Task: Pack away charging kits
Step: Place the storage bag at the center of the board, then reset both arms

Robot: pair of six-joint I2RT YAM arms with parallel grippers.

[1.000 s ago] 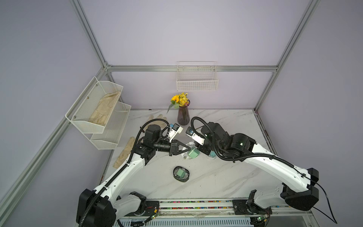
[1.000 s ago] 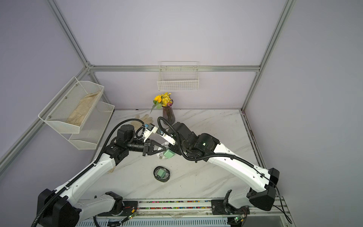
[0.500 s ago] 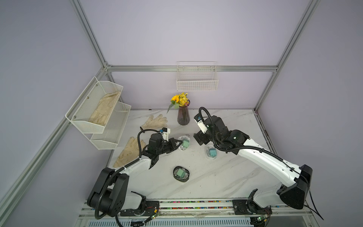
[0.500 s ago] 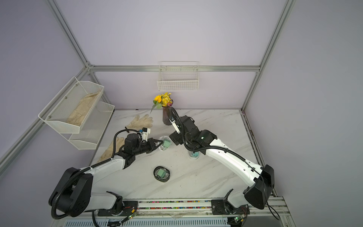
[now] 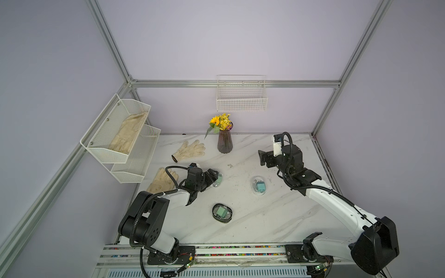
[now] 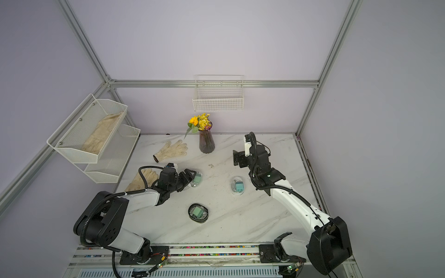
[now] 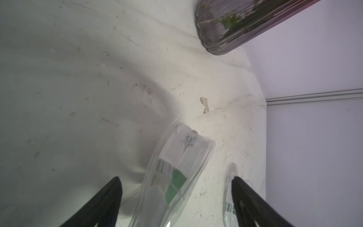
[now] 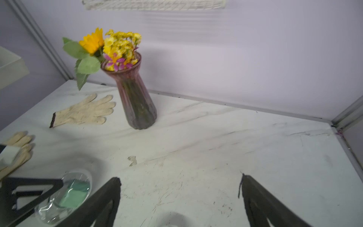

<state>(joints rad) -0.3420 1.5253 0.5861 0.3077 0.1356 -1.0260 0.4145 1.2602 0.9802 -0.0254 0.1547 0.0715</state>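
The left hand (image 5: 213, 179) is low over the bench (image 5: 265, 221), just in front of a cream glove (image 5: 161, 180); in the left wrist view its jaws stand wide apart and they clamp nothing. The first clear case (image 7: 176, 167) lies on the bench between the two fingers (image 7: 110, 200), with a mint-green charger (image 7: 174, 186) inside it; there is a gap between the case and this finger; beside the other finger a clear edge shows, and I cannot tell whether it touches.

The right hand (image 5: 262, 158) is over the rear right part of the bench and points toward the vase (image 5: 224, 142) of yellow flowers; its jaws are also fully spread, and between them only bare bench shows in the right wrist view; it holds nothing.

The second clear case (image 5: 258, 185), with a light blue charger (image 5: 260, 186) in it, lies near the middle of the bench, apart from both hands; the black-rimmed case (image 5: 222, 211) lies nearer to the front edge, and a second mint-green charger (image 5: 221, 211) is inside it.

Another glove (image 5: 190, 150) lies flat beside the vase; a third glove (image 5: 127, 134) rests in the upper tray of the mesh rack (image 5: 101, 149) on the side wall; a wire basket (image 5: 242, 106) hangs on the back wall.
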